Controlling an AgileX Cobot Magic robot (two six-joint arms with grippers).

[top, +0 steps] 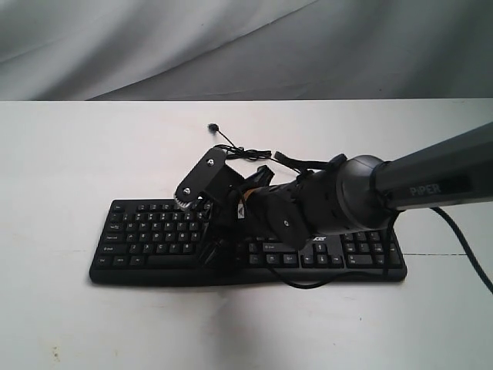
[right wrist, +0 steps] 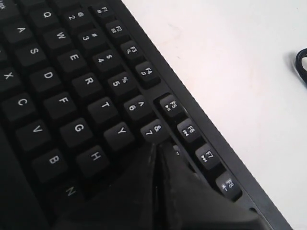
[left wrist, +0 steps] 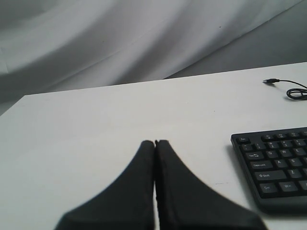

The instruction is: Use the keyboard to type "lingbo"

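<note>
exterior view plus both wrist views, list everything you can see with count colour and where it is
keyboard: one, black with white lettering, flat in the middle of the table
cable: one, thin black, ends in a plug, loose on the table behind the keyboard
table: one, white, under everything
backdrop cloth: one, grey, behind the table
arm cable: one, black, trailing below the right arm on the right side
right arm: one, grey, marked PIPER, reaching in from the right over the keyboard
right gripper: one, black, shut, tip by the 7 key
left gripper: one, black, shut, over bare table off the keyboard's Esc end
</note>
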